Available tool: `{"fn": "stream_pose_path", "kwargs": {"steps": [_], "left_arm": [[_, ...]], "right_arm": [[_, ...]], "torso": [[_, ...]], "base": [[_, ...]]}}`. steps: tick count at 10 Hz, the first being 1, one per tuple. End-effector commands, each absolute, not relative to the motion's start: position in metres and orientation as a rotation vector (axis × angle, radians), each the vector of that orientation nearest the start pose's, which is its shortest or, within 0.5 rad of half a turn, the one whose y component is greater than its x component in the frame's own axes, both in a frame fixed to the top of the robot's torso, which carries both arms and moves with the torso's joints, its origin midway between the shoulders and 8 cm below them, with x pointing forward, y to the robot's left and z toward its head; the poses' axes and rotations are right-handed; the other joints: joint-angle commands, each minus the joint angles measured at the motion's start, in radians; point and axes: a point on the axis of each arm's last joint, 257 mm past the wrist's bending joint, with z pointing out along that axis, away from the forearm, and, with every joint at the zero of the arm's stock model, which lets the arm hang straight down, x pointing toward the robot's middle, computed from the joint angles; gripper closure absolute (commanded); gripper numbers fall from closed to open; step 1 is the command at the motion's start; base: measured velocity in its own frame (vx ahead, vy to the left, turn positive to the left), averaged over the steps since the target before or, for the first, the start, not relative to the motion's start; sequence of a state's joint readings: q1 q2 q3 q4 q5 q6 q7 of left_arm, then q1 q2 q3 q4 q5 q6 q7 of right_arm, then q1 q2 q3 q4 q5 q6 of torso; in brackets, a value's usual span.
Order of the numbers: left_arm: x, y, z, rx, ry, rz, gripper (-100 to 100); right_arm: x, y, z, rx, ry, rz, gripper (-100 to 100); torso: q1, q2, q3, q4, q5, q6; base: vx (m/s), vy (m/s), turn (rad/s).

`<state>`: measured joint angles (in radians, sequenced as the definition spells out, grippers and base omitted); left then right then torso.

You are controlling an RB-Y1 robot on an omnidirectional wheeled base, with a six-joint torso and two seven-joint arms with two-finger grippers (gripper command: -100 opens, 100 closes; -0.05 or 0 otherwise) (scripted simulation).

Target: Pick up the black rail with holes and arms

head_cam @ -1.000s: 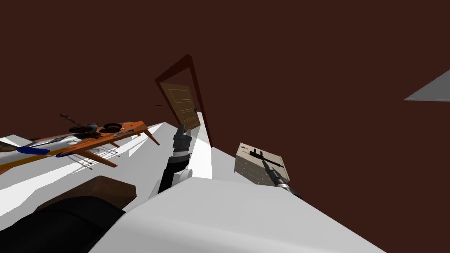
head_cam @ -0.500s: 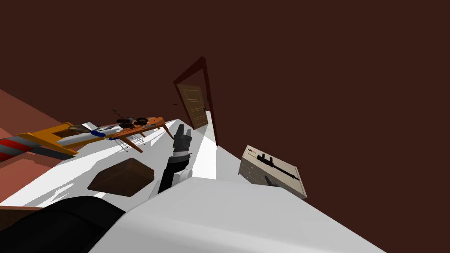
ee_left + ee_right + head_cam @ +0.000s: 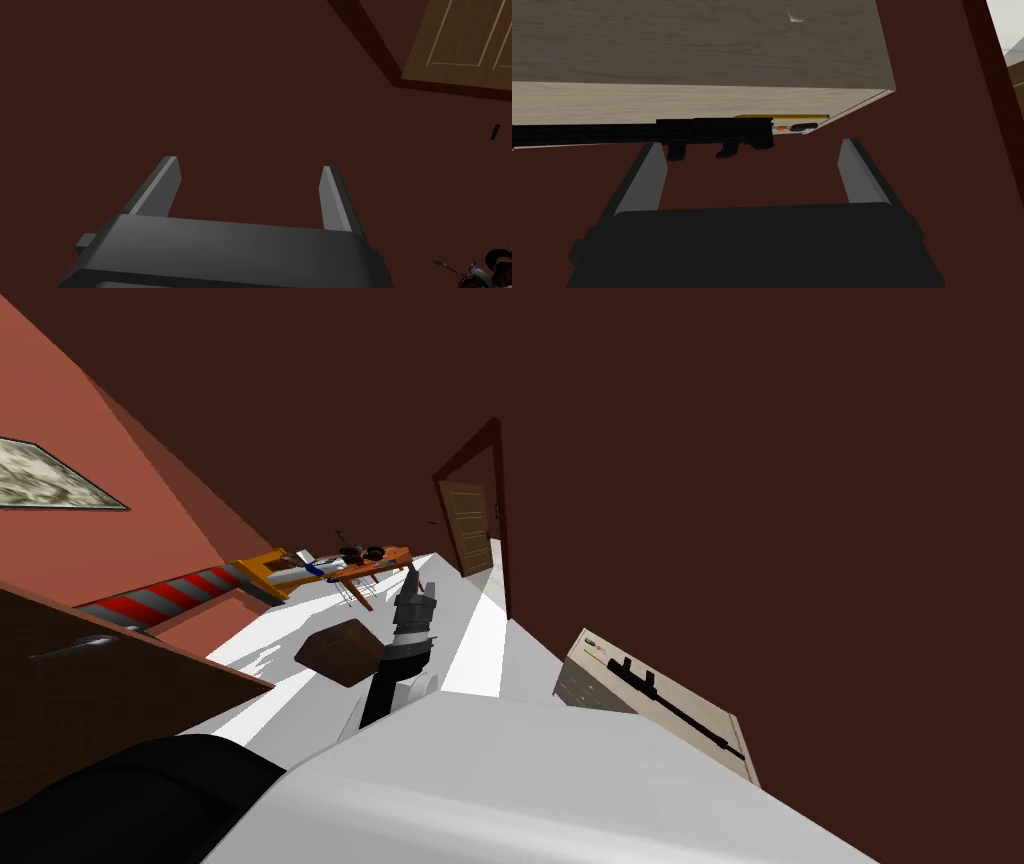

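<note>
Plainly the robot has swung its body and head over the last second: the whole room has slid across the head view, and the pale chest of drawers [image 3: 600, 683] now sits further off to its right side, with more of its top on show. The black rail [image 3: 662, 132] lies along the near edge of that top, just beyond the fingertips of the right hand [image 3: 752, 145]. Its blocky end with the small arms faces the gap between them, and a yellow pencil [image 3: 782, 116] lies just past it. A second ago the right forearm reached across the chest top; now the hand's fingers stand apart, empty and short of the rail. The grasp, I judge, is not yet begun and needs a fresh approach. The left hand [image 3: 250, 165] hangs spread and idle.
</note>
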<state>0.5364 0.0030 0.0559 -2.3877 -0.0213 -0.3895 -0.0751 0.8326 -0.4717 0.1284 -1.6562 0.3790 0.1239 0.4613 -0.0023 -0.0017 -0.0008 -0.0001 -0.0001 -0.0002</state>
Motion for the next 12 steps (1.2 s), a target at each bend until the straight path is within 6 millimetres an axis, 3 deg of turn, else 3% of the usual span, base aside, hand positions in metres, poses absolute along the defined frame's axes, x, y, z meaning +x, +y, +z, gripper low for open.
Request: {"fn": "stream_pose_path", "kwargs": {"steps": [1,2,3,8,9,12], "left_arm": [[0.335,0.297,0.041,-0.634,0.666,-1.141,0],[0.335,0.297,0.041,-0.634,0.666,-1.14,0],[0.335,0.297,0.041,-0.634,0.666,-1.14,0],[0.335,0.297,0.041,-0.634,0.667,-1.14,0],[0.335,0.297,0.041,-0.634,0.667,-1.14,0],[0.335,0.297,0.041,-0.634,0.667,-1.14,0]], "right_arm": [[0.1,-0.422,-0.513,0.49,2.463,-0.155,-100],[0.073,-0.435,-0.521,0.454,2.528,-0.216,-100],[0.072,-0.436,-0.522,0.455,2.53,-0.217,-100],[-0.046,-0.498,-0.538,0.275,2.784,-0.463,-100],[-0.046,-0.498,-0.538,0.275,2.784,-0.463,-100],[-0.09,-0.522,-0.536,0.192,2.876,-0.54,-100]], "torso": [[0.0,0.0,0.0,0.0,0.0,0.0],[-0.001,-0.001,0.0,0.0,0.0,0.0],[-0.002,-0.002,-0.001,0.0,0.0,0.0],[-0.005,-0.004,-0.002,-0.001,-0.001,0.001],[-0.005,-0.004,-0.002,-0.001,-0.001,0.001],[-0.004,-0.002,-0.001,0.0,-0.001,0.001]], "base": [[0.045,-0.034,0.484],[0.064,-0.045,0.444],[0.054,-0.034,0.111],[0.062,-0.071,0.421],[0.037,-0.073,0.117],[0.042,-0.084,0.334]]}}
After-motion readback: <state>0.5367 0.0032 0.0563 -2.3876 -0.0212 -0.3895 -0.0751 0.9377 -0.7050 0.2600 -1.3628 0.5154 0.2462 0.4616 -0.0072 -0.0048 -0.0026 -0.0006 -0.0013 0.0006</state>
